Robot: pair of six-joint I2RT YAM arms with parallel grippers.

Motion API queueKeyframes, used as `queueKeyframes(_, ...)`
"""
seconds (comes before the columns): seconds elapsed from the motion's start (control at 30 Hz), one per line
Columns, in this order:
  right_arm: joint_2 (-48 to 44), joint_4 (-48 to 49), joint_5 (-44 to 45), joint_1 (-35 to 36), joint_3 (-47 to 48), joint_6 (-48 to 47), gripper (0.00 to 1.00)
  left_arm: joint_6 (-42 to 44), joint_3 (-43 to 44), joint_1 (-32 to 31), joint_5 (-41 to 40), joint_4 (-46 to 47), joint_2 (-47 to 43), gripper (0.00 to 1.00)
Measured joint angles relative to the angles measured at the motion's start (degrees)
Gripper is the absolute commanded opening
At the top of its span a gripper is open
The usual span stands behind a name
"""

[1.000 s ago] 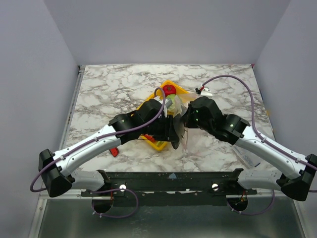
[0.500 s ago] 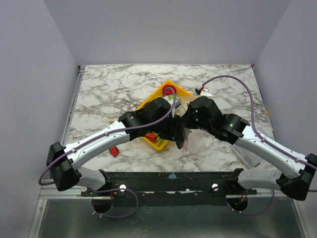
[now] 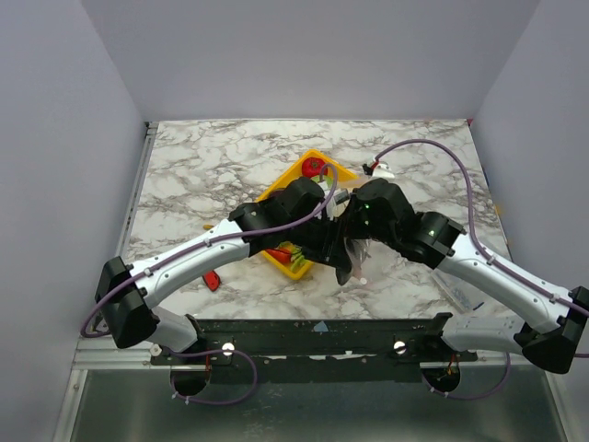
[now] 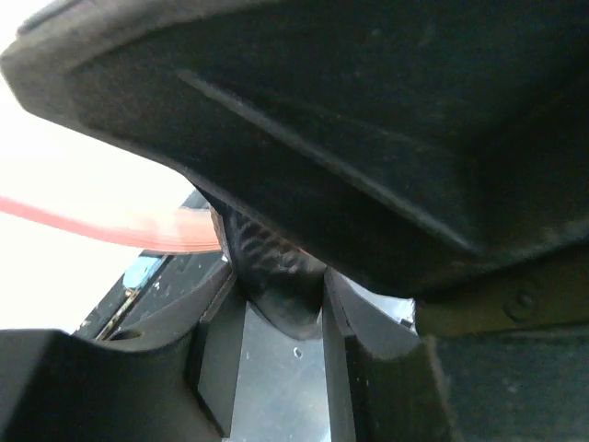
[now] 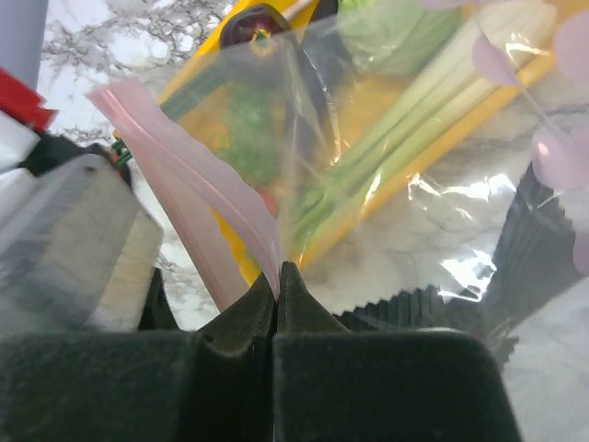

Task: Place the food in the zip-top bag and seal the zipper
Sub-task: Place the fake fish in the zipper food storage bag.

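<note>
Zip-top bag [image 5: 386, 212]: clear film hanging from the right gripper beside yellow tray [image 5: 460, 129] at centre of marble table [image 3: 184, 175]; vegetables [image 5: 405, 120] seen through it. Right gripper [image 5: 278, 276] is pinched tight on the pinkish zipper [image 5: 202, 175]. Both arms reach inward, wrists nearly meeting above the tray's near corner. Left gripper [image 3: 339, 258] pitches down beside the zipper; a dark housing [image 4: 368, 138] blocks its camera, so its grip cannot be told.
</note>
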Motion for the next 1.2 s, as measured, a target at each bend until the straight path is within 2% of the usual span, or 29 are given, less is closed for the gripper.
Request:
queueKeyframes(0.1,-1.01,-0.48,0.31,-0.07,-0.07,-1.95,0.01,2.95,0.68,0.42,3.96,-1.11,1.51,0.21)
queueKeyframes(0.3,-1.99,-0.17,0.15,0.09,-0.48,-4.55,0.0,5.01,0.66,1.07,6.82,-3.26,2.21,0.52)
queueKeyframes(0.5,-2.95,0.68,0.33,0.07,-3.3,-4.39,0.0,3.91,-0.04,0.9,6.8,-2.71,1.73,0.68)
queueKeyframes(0.67,-3.02,0.59,0.66,0.07,-4.87,-4.17,0.01,3.98,-0.09,0.59,5.95,-2.8,-1.4,0.69)
queueKeyframes(0.8,-3.13,0.66,1.29,0.07,-4.87,-4.17,0.01,4.28,-0.5,0.59,4.39,-2.58,-5.09,0.61)
queueKeyframes(0.97,-3.34,0.66,1.95,0.07,-4.87,-4.2,0.01,5.05,-3.43,0.59,0.31,-2.32,-10.36,0.61)
queueKeyframes(1.2,-5.88,0.52,5.27,0.07,-4.87,-4.15,0.01,5.53,-10.32,0.92,-13.03,-0.87,-16.81,0.81)
